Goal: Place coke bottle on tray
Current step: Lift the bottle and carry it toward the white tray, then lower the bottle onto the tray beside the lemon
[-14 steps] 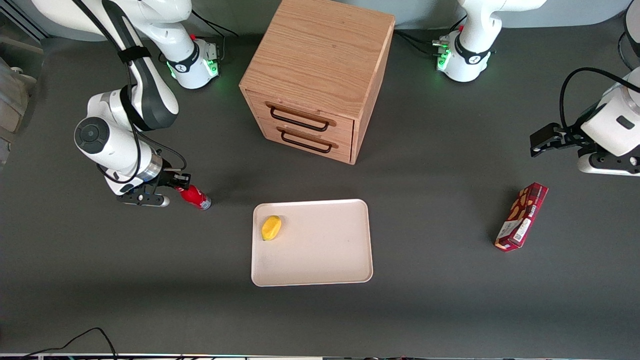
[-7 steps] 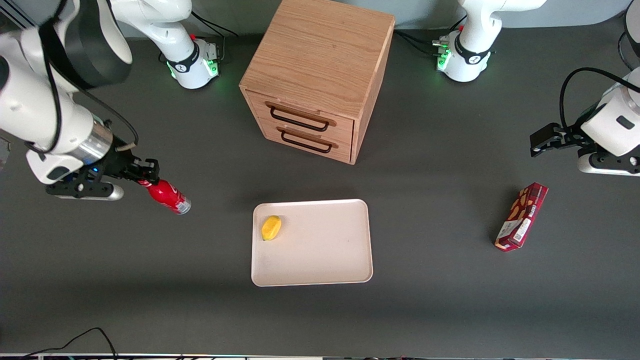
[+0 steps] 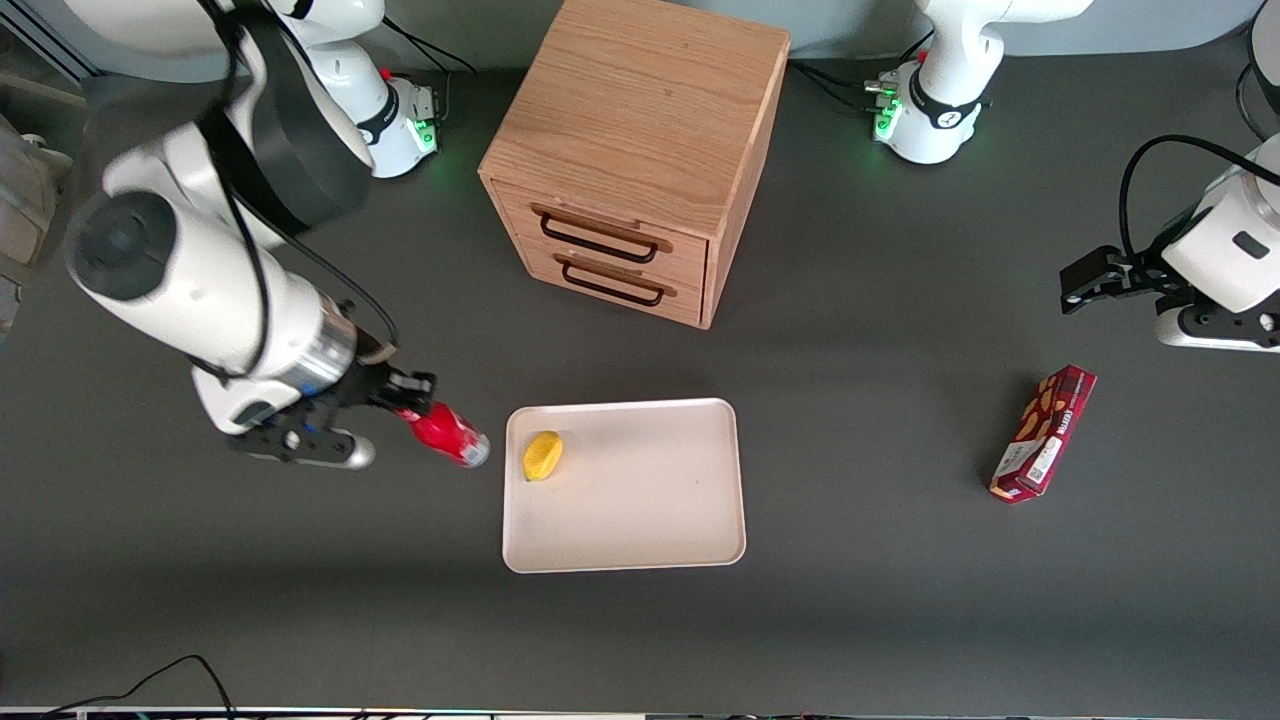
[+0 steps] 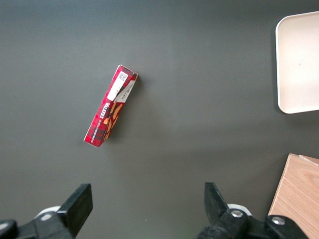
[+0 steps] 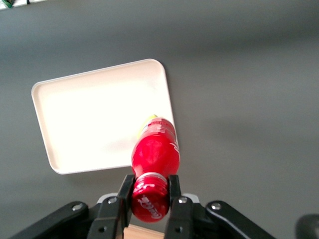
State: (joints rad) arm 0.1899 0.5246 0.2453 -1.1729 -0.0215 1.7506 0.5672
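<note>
My right gripper (image 3: 408,398) is shut on the red cap of the coke bottle (image 3: 448,437) and holds it in the air, its silvery base pointing toward the tray. The cream tray (image 3: 650,510) lies in front of the drawer cabinet, nearer the front camera. The bottle hangs just off the tray's edge at the working arm's end, beside the yellow lemon (image 3: 542,455) on the tray. In the right wrist view both fingers (image 5: 175,191) clamp the cap of the bottle (image 5: 155,152), with the tray (image 5: 89,114) below and the lemon mostly hidden by the bottle.
A wooden drawer cabinet (image 3: 640,150) with two drawers stands farther from the front camera than the tray. A dark red snack box (image 3: 1042,432) lies toward the parked arm's end of the table; it also shows in the left wrist view (image 4: 109,110).
My gripper lifted the bottle off the table, swung out toward the working arm's end, then carried it back toward the tray. The bottle now hangs next to the tray's edge.
</note>
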